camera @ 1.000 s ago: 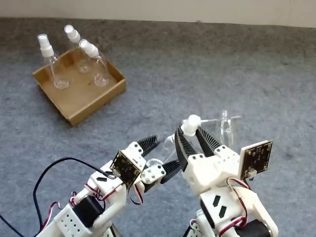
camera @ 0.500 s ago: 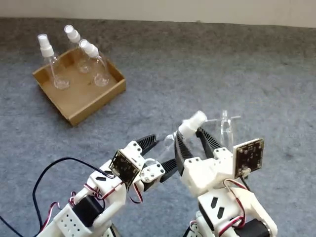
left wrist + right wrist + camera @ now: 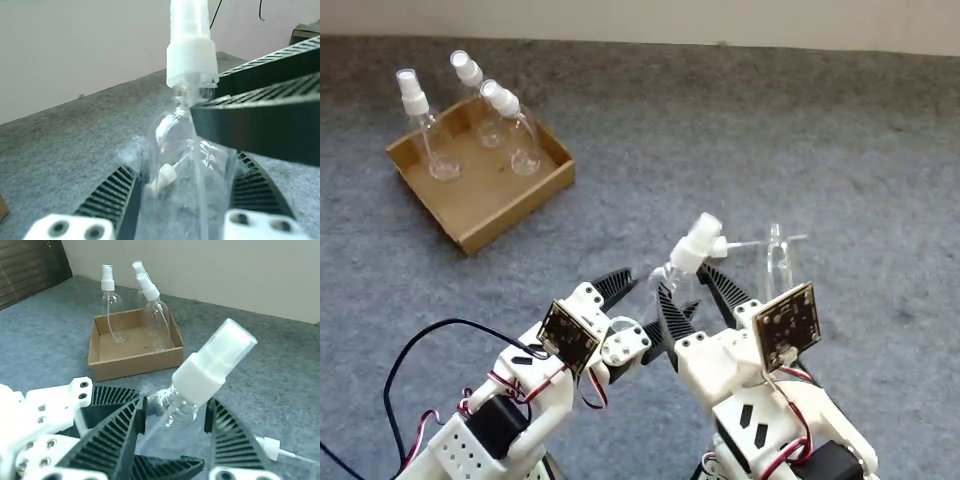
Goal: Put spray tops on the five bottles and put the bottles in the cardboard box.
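Pincers are meeting on one clear bottle near the front of the grey table. From above, that bottle is leaning, its white spray top pointing away from the arms. The left pincer is squeezing the round body between its black fingers; the right pincer is open around the neck just under the spray top. Just beside them a loose spray top is lying by an uncapped bottle. Well apart, toward the far left, the cardboard box is holding three capped bottles upright, with open table stretching between box and arms and off to the right.

Through the left wrist camera, both ribbed fingers are pressing the bottle's sides, and the right pincer's fingers are crossing before its neck.

Through the right wrist camera, the spray top is tilting up between the fingers, the box is sitting behind, and the loose spray top is lying just beside.
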Available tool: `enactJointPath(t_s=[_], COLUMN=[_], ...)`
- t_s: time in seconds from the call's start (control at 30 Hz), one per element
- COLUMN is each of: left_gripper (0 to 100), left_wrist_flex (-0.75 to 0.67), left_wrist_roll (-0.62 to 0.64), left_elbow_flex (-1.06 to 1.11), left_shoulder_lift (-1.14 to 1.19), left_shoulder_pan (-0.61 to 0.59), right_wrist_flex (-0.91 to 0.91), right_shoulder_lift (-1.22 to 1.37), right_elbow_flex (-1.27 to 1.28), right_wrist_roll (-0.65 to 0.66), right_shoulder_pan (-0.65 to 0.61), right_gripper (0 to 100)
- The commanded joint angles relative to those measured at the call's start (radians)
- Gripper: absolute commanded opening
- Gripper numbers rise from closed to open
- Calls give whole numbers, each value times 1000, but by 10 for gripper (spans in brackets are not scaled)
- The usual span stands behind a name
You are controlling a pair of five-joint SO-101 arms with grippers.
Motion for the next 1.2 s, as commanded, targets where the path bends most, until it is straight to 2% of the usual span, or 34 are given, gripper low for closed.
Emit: enactJointPath(t_s=[0.0, 0.13, 0.37, 0.47, 0.63, 0.77, 0.9, 0.97, 1.17], left_gripper=[111, 111, 111, 111, 111, 111, 111, 111, 111], left_wrist_flex=[-17, -18, -20, -23, -124, -127, -127, -121, -77], left_wrist_roll=[12, 15, 15, 15, 17, 18, 17, 14, 12], left_elbow_flex=[18, 18, 18, 8, 5, 7, 18, 19, 19], left_shoulder_lift=[-19, -19, -19, -19, -21, -19, -19, -19, -19], left_shoulder_pan=[-24, -84, -111, -136, -174, -142, -90, -64, 15], right_wrist_flex=[8, 8, 10, 10, 1, -1, -2, -19, -303], right_shoulder_lift=[-2, -2, -2, -2, -2, -2, -2, -2, 5], right_elbow_flex=[-16, -16, -16, -16, -8, -8, -15, -15, 35], right_wrist_roll=[74, 133, 141, 213, 226, 226, 227, 232, 233], right_shoulder_pan=[-4, -2, -2, -2, 8, 110, 223, 269, 460], right_gripper=[163, 163, 163, 163, 163, 153, 16, 11, 8])
